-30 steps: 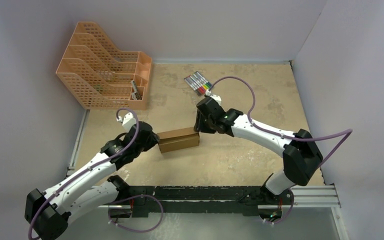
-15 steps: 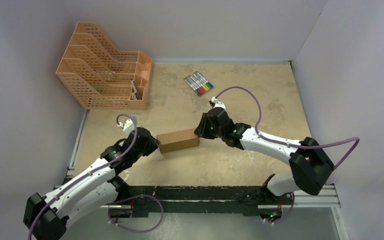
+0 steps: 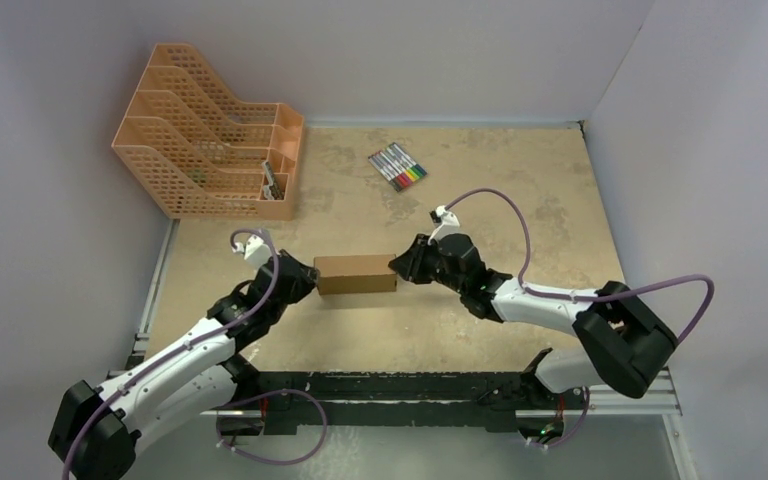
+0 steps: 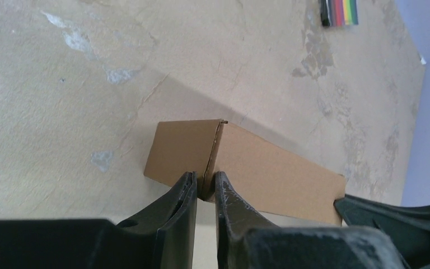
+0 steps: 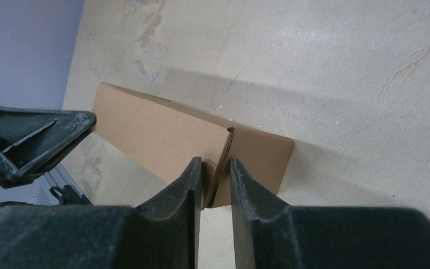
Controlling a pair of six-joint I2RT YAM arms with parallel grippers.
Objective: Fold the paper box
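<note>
The paper box (image 3: 355, 273) is a closed, long brown cardboard box lying flat on the table, its length running left to right. My left gripper (image 3: 307, 277) is at its left end. In the left wrist view that gripper (image 4: 205, 178) has its jaws nearly together, pinching the upright corner edge of the box (image 4: 280, 168). My right gripper (image 3: 397, 266) is at the box's right end. In the right wrist view it (image 5: 215, 163) is likewise closed on the corner edge of the box (image 5: 162, 140).
An orange mesh file rack (image 3: 210, 135) stands at the back left. A row of coloured markers (image 3: 397, 166) lies behind the box at the back centre. Grey walls close in the left, back and right. A metal rail (image 3: 440, 385) runs along the near edge.
The box has turned from slightly tilted to level. Both grippers' jaws have narrowed onto its ends, and the right arm has swung nearer and lower.
</note>
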